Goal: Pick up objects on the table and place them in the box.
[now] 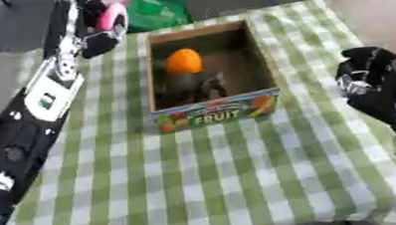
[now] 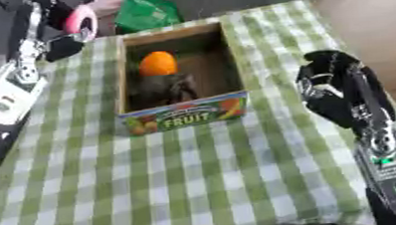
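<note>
Two hands frame the scene, and nearest the camera the green-and-white checked cloth on the tabletop (image 1: pixel 215 183) lies bare, soft-looking and flat. On the right side, the right hand (image 2: pixel 331 92) hangs well above the cloth, black and glossy, its fingers curled inward around nothing, beside the box's right wall but apart from it. Further on stands the box (image 1: pixel 212 111), a cardboard tray with brown inner walls and a printed front panel reading FRUIT, about as deep as it is wide. Inside it sit a smooth, rounded orange object (image 1: pixel 184 61) toward the middle and a dark, lumpy thing (image 2: pixel 167 89) just in front of it, too indistinct to name. Farthest off, at the table's far left corner, the left hand (image 1: pixel 100 34) is closed around a pink object (image 1: pixel 112 15), rounded and shiny, held above the cloth. The box lies to that hand's right and slightly nearer the camera, so the left arm is judged the one to carry across and lower into the open top. Beyond the table edge a green bag (image 1: pixel 158 11) rests
</note>
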Robot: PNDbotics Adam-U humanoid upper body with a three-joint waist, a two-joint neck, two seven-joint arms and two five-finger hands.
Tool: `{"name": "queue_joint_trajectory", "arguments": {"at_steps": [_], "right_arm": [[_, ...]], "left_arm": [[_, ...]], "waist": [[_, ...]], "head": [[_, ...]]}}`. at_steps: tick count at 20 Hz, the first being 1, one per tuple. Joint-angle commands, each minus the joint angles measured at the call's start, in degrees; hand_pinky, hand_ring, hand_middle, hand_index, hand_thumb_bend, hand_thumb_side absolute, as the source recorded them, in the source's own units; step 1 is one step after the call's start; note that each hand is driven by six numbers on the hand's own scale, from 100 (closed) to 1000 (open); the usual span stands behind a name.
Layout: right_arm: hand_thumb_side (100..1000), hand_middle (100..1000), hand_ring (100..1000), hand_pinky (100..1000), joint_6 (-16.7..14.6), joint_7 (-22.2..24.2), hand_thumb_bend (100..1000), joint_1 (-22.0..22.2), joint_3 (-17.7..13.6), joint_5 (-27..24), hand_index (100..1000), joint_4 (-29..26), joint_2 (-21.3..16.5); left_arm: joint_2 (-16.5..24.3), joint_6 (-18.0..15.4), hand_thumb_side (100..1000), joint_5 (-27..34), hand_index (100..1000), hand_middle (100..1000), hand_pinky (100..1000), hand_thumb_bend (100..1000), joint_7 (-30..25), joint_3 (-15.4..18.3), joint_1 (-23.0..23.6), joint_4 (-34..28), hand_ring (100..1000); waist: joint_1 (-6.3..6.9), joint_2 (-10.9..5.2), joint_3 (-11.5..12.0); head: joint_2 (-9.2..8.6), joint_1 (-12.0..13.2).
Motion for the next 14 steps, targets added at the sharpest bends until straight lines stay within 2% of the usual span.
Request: {"name": "queue_joint_trajectory", "arguments": {"at_steps": [1, 4, 5, 6, 7, 9, 10, 11, 14], "right_arm": [[196, 560, 662, 641, -0.1, 0.3, 100, -0.7, 0.0, -0.2, 725, -0.6, -0.5], [196, 560, 662, 642, -0.1, 0.5, 100, -0.8, 0.2, -0.3, 725, -0.6, -0.4], [196, 561, 662, 642, -0.1, 0.5, 100, -0.9, 0.2, -0.3, 725, -0.6, -0.4], [196, 561, 662, 642, -0.2, 0.6, 100, -0.9, 0.2, -0.3, 725, -0.6, -0.3], [196, 561, 662, 642, -0.2, 0.6, 100, -1.0, 0.3, -0.3, 725, -0.6, -0.3], [196, 561, 662, 642, -0.2, 0.6, 100, -1.0, 0.3, -0.4, 725, -0.6, -0.2], [196, 561, 662, 642, -0.2, 0.6, 100, -1.0, 0.2, -0.4, 725, -0.6, -0.2], [196, 561, 662, 642, -0.2, 0.6, 100, -1.0, 0.2, -0.4, 725, -0.6, -0.2], [196, 561, 662, 642, -0.2, 0.6, 100, -0.9, 0.1, -0.4, 725, -0.6, -0.1]], "left_arm": [[-1.3, -1.8, 112, -2.8, 555, 441, 607, 408, -3.0, -2.1, -2.1, 0.0, 480], [-3.8, -4.2, 111, -5.2, 574, 462, 617, 474, -5.9, -4.1, -2.2, 2.3, 497], [-4.4, -5.2, 104, -6.1, 590, 479, 624, 555, -6.9, -4.5, -2.2, 3.1, 514], [-5.1, -6.1, 101, -7.1, 594, 484, 626, 580, -7.9, -4.8, -2.1, 3.9, 518], [-5.8, -7.1, 100, -8.1, 623, 513, 641, 689, -8.9, -4.9, -2.0, 4.7, 549], [-6.5, -8.9, 105, -9.9, 667, 566, 665, 811, -10.7, -4.7, -1.7, 6.0, 601], [-6.7, -9.6, 173, -10.6, 678, 580, 671, 826, -11.6, -4.3, -1.6, 6.3, 613], [-6.8, -10.2, 358, -10.9, 717, 635, 705, 899, -12.6, -3.7, -1.5, 6.2, 667], [-6.3, -10.8, 499, -9.7, 759, 716, 755, 997, -15.5, -1.1, -1.3, 3.6, 735]], "waist": [[-0.35, -0.86, -0.4], [-0.44, -0.72, -1.0], [-0.47, -0.69, -1.2], [-0.5, -0.67, -1.4], [-0.55, -0.66, -1.5], [-0.63, -0.68, -1.7], [-0.67, -0.69, -1.8], [-0.7, -0.7, -1.8], [-0.81, -0.75, -1.5]], "head": [[-0.04, 0.3], [-0.18, 0.5], [-0.23, 0.5], [-0.27, 0.5], [-0.33, 0.5], [-0.42, 0.5], [-0.45, 0.4], [-0.49, 0.4], [-0.48, 0.2]]}}
